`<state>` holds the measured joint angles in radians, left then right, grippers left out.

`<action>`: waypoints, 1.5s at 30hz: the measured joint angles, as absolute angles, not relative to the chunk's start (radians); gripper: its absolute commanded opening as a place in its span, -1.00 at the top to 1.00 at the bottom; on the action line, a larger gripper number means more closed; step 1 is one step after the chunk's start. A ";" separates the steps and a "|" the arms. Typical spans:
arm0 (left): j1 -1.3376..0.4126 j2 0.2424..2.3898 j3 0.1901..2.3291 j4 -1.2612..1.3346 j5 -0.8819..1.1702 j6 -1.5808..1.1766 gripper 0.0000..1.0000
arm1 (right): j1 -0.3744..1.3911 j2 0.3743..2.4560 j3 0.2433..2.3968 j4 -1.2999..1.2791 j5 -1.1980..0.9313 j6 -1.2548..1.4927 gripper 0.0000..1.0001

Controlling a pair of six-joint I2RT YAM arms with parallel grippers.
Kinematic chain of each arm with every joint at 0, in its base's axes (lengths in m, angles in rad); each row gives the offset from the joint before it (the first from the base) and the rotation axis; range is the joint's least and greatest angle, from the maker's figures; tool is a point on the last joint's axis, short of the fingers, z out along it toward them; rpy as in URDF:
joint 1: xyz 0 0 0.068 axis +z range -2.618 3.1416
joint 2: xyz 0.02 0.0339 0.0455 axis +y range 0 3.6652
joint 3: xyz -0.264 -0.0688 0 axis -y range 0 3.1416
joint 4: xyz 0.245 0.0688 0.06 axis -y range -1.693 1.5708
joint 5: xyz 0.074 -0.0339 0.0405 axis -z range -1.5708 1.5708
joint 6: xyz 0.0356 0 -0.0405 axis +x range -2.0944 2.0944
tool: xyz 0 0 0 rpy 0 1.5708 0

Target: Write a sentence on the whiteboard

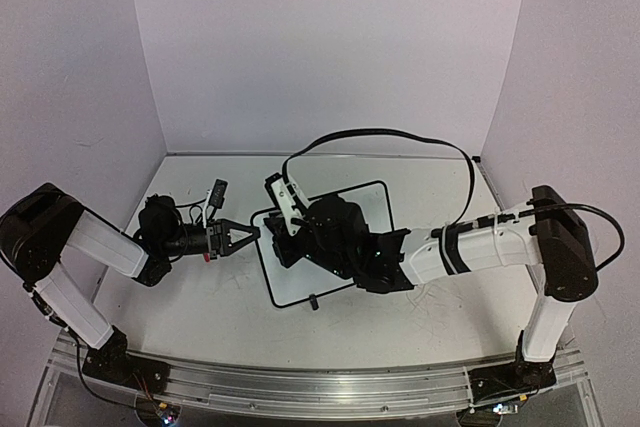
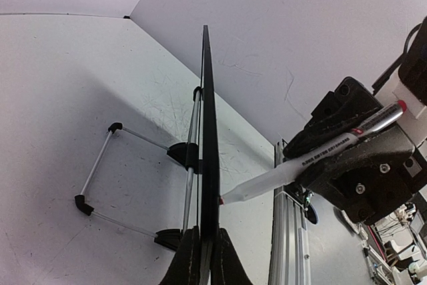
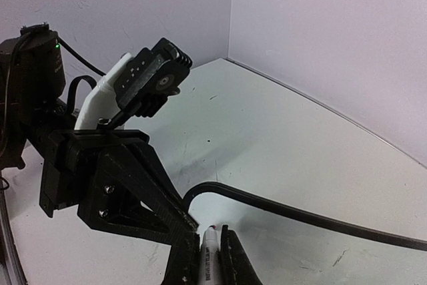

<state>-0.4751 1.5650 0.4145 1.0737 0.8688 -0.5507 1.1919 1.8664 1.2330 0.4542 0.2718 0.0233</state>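
Observation:
The whiteboard (image 1: 370, 207), white with a thin black frame, is held up above mid-table. My left gripper (image 1: 243, 237) is shut on its left edge. The left wrist view shows the board edge-on (image 2: 209, 131) running up from between that gripper's fingertips (image 2: 205, 233). My right gripper (image 1: 292, 235) reaches over the board, shut on a white marker (image 3: 210, 258). The marker (image 2: 300, 165) slants down and its red tip touches the board's face close to the left gripper's hold. The rounded frame corner (image 3: 280, 208) curves just past the tip. The sentence is hidden; no red letters show on the board's bare part.
A wire stand with black feet (image 2: 100, 165) sticks out from the board's back. A black cable (image 1: 400, 135) loops from the right arm across the far side. Pale walls close in three sides. An aluminium rail (image 1: 300, 387) runs along the near edge.

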 measured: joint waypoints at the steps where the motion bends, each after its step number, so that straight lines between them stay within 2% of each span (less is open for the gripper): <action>1: -0.475 1.565 0.414 1.074 0.869 -0.551 1.00 | 1.192 1.866 1.232 0.455 0.271 0.026 1.00; 22: -0.475 1.564 0.413 1.073 0.869 -0.551 1.00 | 1.220 1.863 1.167 0.452 0.263 0.081 1.00; 27: -0.475 1.562 0.411 1.074 0.869 -0.551 1.00 | 1.220 1.790 1.125 0.465 0.240 0.083 1.00; 45: -0.475 1.557 0.411 1.073 0.870 -0.551 1.00 | 1.200 1.822 1.195 0.498 0.254 0.067 1.00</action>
<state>-0.4751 1.5570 0.4107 1.0729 0.8696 -0.5507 1.1998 1.8221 1.1946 0.4975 0.2544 0.0673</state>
